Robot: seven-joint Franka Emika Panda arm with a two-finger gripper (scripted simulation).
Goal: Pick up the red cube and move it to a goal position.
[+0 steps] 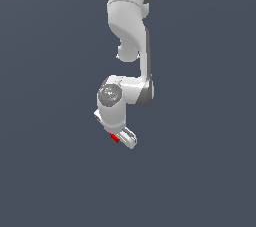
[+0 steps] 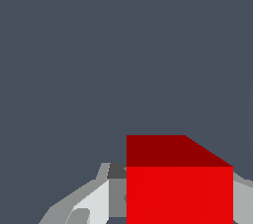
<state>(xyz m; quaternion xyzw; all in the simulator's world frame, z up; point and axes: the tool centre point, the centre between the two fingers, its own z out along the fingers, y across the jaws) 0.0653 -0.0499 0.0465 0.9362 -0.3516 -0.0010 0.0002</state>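
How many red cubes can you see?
1. The red cube sits between the fingers of the white gripper at the end of the arm. The wrist view shows it close up. No others appear in either view.

Exterior view: set back, looks at the lower part of my arm against plain grey. Wrist view: rides my wrist, faces past my gripper (image 2: 180, 203), very close. Both share the red cube (image 1: 114, 137) between my fingers (image 2: 94, 203).
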